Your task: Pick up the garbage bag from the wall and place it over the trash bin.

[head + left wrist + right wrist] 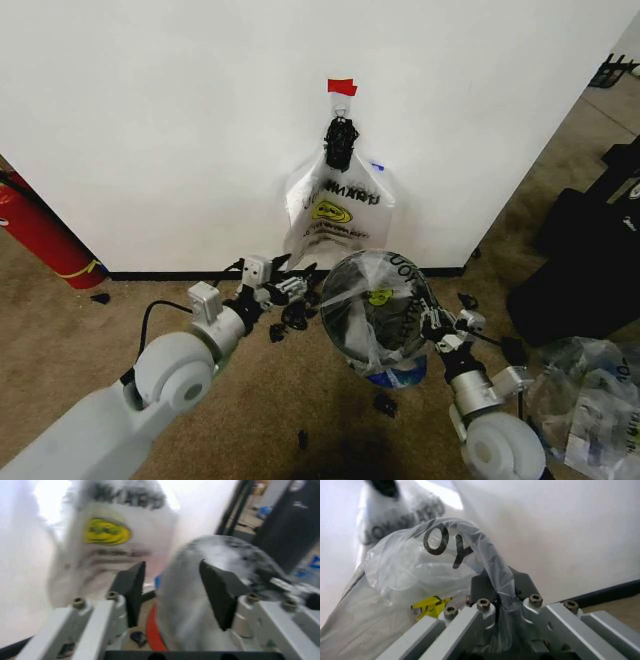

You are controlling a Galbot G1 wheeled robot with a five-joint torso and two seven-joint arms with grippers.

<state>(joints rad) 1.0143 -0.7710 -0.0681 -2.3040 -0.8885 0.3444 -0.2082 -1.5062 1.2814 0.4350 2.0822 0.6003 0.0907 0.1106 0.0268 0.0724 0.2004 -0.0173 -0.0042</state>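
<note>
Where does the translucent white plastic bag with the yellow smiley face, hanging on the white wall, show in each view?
Head view: the hanging bag is at centre, below the red tape tab.
Left wrist view: picture's upper left, beyond the open left gripper.
Right wrist view: picture's upper left corner.
Shared landmark: the draped bag, a second printed plastic bag over the bin, just in front of it.

Garbage bag (375, 300) covering trash bin (398, 374); another hangs on wall (180, 120).

A red fire extinguisher (38, 232) leans by the baseboard; small black scraps (385, 404) litter the brown carpet (300, 385) — clips, perhaps; clear bags (590, 405) lie nearby.
</note>
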